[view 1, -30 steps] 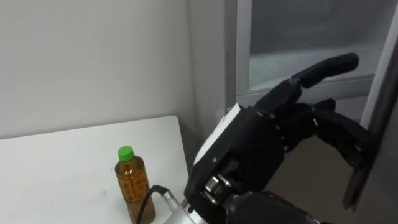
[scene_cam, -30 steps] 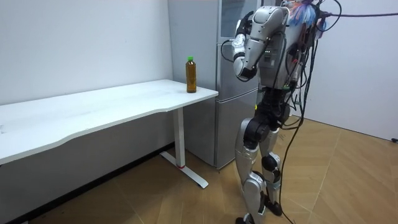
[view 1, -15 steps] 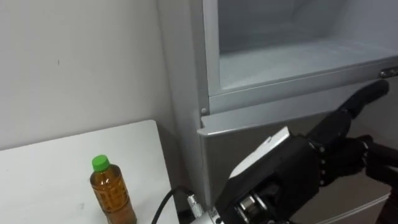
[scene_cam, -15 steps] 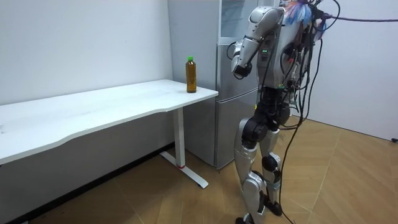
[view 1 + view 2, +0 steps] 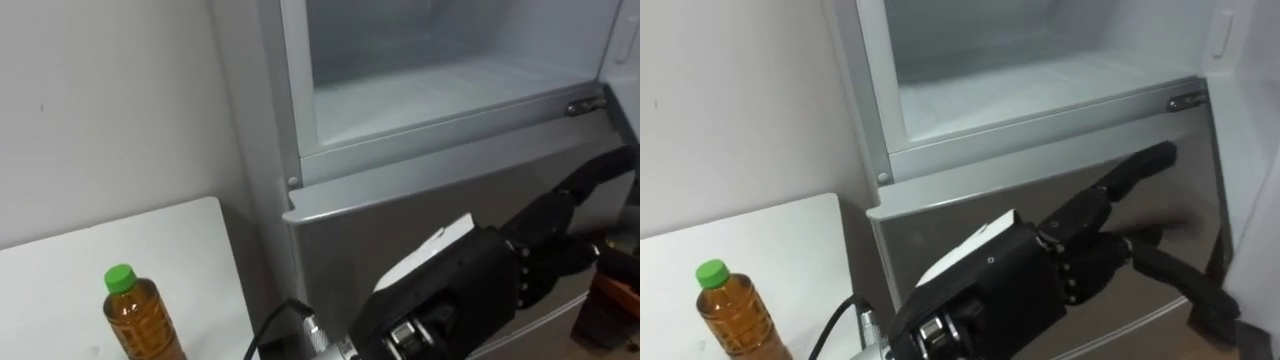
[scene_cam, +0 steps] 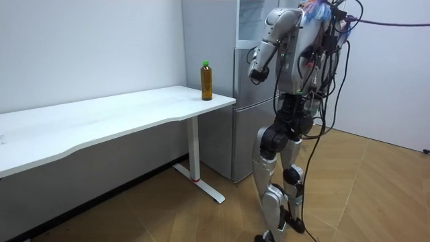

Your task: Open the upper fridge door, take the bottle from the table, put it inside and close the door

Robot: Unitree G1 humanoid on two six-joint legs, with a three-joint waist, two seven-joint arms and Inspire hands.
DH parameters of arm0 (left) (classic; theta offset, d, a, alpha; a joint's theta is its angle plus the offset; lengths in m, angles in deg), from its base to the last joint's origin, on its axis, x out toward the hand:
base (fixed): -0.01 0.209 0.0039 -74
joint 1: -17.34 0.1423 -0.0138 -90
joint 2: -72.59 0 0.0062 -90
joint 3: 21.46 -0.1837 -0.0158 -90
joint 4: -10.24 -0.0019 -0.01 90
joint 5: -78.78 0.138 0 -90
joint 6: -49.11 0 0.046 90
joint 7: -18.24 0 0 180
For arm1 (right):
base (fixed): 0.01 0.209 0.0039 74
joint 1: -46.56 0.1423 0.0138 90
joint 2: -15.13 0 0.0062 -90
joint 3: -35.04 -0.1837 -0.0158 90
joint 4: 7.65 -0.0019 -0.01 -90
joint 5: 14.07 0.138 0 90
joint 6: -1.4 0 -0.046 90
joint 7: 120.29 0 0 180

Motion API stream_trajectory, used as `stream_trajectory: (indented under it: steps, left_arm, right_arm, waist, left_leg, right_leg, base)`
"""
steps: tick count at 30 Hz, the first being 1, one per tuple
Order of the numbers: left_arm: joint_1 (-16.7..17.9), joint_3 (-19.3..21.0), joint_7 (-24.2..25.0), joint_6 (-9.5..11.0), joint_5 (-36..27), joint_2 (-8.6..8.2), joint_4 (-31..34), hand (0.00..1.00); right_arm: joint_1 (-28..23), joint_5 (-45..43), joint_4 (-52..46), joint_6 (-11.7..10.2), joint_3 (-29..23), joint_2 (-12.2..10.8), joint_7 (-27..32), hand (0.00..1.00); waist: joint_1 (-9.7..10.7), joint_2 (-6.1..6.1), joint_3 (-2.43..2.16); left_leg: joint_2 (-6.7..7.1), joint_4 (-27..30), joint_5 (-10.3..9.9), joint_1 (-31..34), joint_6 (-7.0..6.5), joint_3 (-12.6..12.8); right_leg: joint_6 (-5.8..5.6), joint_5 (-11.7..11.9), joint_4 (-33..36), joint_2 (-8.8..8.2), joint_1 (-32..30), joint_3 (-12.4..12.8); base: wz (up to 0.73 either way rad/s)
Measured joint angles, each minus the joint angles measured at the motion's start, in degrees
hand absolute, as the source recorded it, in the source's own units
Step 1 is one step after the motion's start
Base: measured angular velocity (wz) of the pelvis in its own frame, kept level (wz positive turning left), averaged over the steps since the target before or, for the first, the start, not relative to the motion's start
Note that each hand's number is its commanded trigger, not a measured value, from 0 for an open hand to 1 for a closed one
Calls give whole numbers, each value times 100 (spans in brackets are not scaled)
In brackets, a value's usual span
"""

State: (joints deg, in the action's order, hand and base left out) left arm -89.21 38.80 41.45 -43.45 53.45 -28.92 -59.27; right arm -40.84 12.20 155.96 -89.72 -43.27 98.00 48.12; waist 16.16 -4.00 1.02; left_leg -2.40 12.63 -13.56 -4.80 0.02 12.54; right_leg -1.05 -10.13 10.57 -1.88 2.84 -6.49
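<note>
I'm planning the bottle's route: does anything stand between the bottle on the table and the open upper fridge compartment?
Nothing visible does. The bottle stands on the table left of the fridge, whose upper compartment is open. The left hand, open, is in front of the lower door, below the opening.

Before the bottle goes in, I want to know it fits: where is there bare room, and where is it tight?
Inside the upper fridge, the floor is bare right across to the hinge. The white table is free left of the bottle. Tight: the left hand hangs before the lower door.
</note>
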Motion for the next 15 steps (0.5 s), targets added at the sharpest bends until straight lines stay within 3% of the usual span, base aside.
stream_trajectory:
  steps: [3, 6, 15]
  left_arm:
    - [-1, 4, 4, -23, -45, 151, -162, 0]
    - [-1, 13, 6, -215, -42, 158, -274, 0]
    - [-1, 12, 109, -232, -22, 116, -339, 0]
  right_arm:
    - [-56, 124, -8, 1, -183, 64, -39, 0]
    - [-75, 255, 12, 3, -269, 106, -47, 0]
    - [-188, 552, 22, 2, -411, 137, -113, 0]
  waist:
    - [72, -47, 15]
    - [103, -73, 23]
    - [174, -70, 25]
  left_leg:
    - [-14, -1, 0, -3, 0, 33]
    - [-21, -2, 0, 4, 0, 150]
    - [-20, -66, 0, -109, 1, 300]
  right_leg:
    - [11, 7, 1, 8, 2, 6]
    - [20, 13, 7, 8, -68, 41]
    - [13, 18, -3, 24, -88, 197]
  base:
    - [0]
    - [-9]
    - [-11]
